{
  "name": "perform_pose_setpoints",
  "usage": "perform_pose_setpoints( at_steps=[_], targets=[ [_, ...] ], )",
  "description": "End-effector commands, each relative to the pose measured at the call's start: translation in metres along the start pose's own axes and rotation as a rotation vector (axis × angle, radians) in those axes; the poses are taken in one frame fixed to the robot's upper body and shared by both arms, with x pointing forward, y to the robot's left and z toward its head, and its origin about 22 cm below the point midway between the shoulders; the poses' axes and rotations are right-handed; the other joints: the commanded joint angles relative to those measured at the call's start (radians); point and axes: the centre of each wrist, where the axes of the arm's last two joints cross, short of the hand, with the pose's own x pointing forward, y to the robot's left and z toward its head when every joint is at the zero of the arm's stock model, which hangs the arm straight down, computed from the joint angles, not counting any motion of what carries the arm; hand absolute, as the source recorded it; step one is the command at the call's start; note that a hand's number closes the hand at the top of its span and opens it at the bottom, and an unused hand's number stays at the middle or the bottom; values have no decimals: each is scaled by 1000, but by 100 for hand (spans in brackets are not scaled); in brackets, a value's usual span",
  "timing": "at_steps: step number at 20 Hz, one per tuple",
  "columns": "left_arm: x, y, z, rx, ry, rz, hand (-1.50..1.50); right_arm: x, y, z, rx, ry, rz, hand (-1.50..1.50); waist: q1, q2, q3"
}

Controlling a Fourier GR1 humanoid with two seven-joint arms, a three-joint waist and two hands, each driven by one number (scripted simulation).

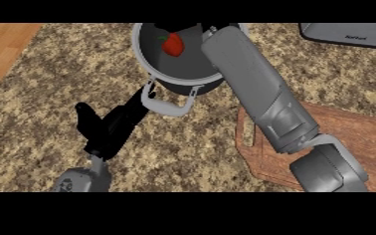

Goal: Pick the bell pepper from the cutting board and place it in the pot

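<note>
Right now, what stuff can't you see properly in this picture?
All in the head view:
The right hand: nearly all hidden by its own forearm, above the pot.
The pot's right rim: covered by that forearm.
The cutting board: partly under the forearm, and cut off by the right edge.
The grey thing in the top right corner: cut off, so I cannot tell what it is.

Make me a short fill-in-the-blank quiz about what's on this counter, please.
1. The bell pepper lying inside the pot is ____ in colour.
2. The wooden cutting board lies at the view's ____ side.
3. The black hand beside the pot's pale handle is the robot's ____ one.

Missing words: red; right; left.
</note>
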Motion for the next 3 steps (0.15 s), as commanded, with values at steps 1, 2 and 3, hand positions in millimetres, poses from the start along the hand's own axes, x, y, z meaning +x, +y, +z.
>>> perform_pose_setpoints(
  at_steps=[1,2,3],
  targets=[
    [-4,2,3,26,0,3,0,-19,0,0,-71,-8,9,-150,-28,-3,0],
    [-10,-2,4,33,9,25,0,-6,1,-2,-101,5,-11,-150,-19,-8,0],
    [-17,8,5,39,23,3,0,-23,0,1,-80,2,-11,-150,-42,-10,0]
  ],
)
